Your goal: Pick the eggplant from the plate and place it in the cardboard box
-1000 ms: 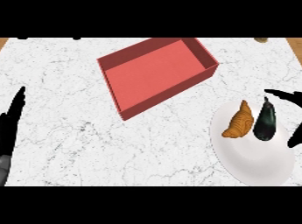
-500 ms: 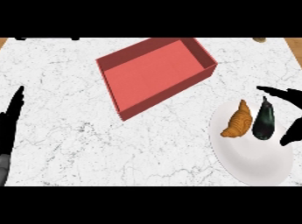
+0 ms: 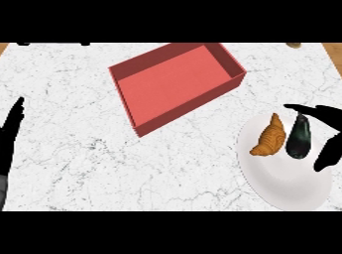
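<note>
White marble worktop (image 3: 93,163). Red box (image 3: 175,84) up top, open side up. White plate (image 3: 287,181) at right carries a croissant (image 3: 269,137) and a dark eggplant (image 3: 300,136), side by side. Right hand (image 3: 333,134) just beside eggplant, fingers spread, holding nothing. Left hand (image 3: 1,144) rests at left edge, fingers straight. No writing visible.

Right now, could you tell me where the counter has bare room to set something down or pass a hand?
Bare marble lies between the left hand and the red box, and in front of the box across to the plate. The plate's far end is crowded: croissant, eggplant and the open right hand over them.
</note>
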